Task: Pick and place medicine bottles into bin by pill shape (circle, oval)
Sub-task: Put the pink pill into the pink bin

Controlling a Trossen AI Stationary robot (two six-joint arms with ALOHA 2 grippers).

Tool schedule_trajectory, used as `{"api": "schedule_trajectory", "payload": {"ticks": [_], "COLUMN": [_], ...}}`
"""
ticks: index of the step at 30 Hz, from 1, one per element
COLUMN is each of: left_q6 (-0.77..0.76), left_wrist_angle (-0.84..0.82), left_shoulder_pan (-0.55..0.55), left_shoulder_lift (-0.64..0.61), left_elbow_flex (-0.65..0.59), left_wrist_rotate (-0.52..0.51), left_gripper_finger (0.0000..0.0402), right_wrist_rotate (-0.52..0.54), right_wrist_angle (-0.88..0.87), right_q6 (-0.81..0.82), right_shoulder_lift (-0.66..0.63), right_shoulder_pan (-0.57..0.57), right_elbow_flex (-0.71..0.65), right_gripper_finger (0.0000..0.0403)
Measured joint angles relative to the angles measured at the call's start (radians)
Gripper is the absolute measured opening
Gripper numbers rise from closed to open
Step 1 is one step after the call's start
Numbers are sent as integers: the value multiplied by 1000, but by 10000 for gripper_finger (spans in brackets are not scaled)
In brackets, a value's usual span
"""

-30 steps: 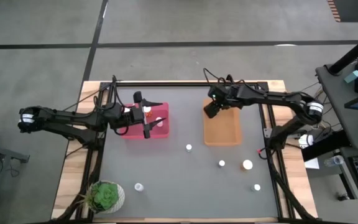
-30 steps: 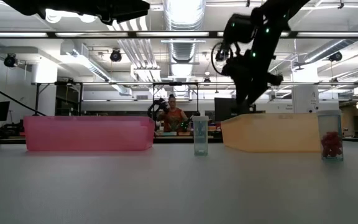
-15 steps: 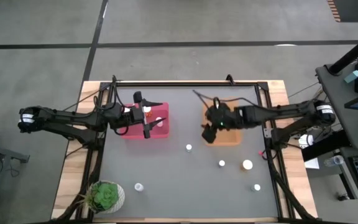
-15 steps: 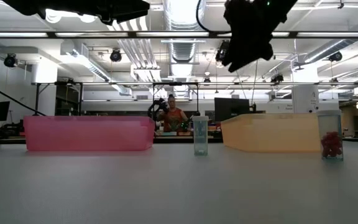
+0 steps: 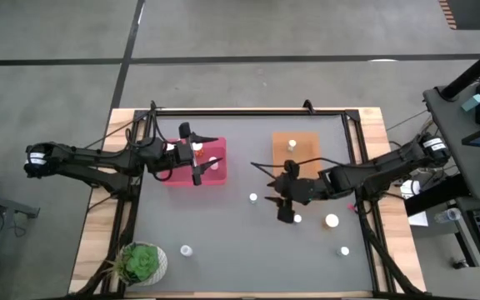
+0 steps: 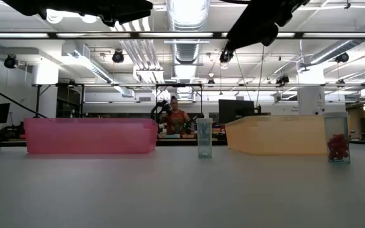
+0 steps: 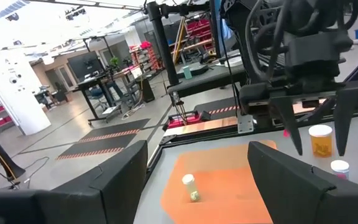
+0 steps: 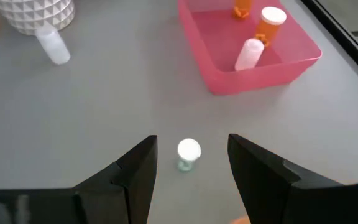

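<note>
The pink bin (image 5: 197, 163) holds several bottles (image 8: 269, 20). The orange bin (image 5: 297, 163) holds one small bottle (image 5: 292, 144), which also shows in the left wrist view (image 7: 190, 185). Several white-capped bottles stand loose on the table, among them one (image 5: 253, 197) and another (image 5: 297, 218). My right gripper (image 5: 273, 206) is open and empty above the table just near of the orange bin. In its wrist view, the white-capped bottle (image 8: 188, 152) stands on the table just ahead of the open fingers (image 8: 191, 138). My left gripper (image 5: 197, 169) is open and empty over the pink bin.
More bottles stand at the right near part of the table (image 5: 332, 221), (image 5: 344, 250), and one stands at the left near part (image 5: 187, 250). A white pot with a green plant (image 5: 144, 262) stands at the near left corner. A person (image 6: 176, 117) shows far behind the table.
My right gripper has gone from above the far part of the orange bin toward the table's near edge, and now hangs over the table by the loose bottles. The small bottle in the orange bin has come into view behind it.
</note>
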Motion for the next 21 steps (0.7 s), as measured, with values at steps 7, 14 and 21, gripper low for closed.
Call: {"api": "schedule_trajectory", "payload": {"ticks": [7, 14, 21], "left_q6": [0, 2, 3], "left_wrist_angle": [0, 0, 0], "left_shoulder_pan": [0, 0, 0], "left_shoulder_lift": [0, 0, 0], "left_elbow_flex": [0, 0, 0], "left_wrist_rotate": [0, 0, 0], "left_gripper_finger": [262, 262, 262], "right_wrist_rotate": [1, 1, 0], "right_wrist_angle": [10, 59, 60], "right_q6": [-25, -54, -54], "right_shoulder_lift": [0, 0, 0], "right_shoulder_pan": [-1, -1, -1], "right_elbow_flex": [-16, -34, -39], "right_gripper_finger": [189, 189, 189]}}
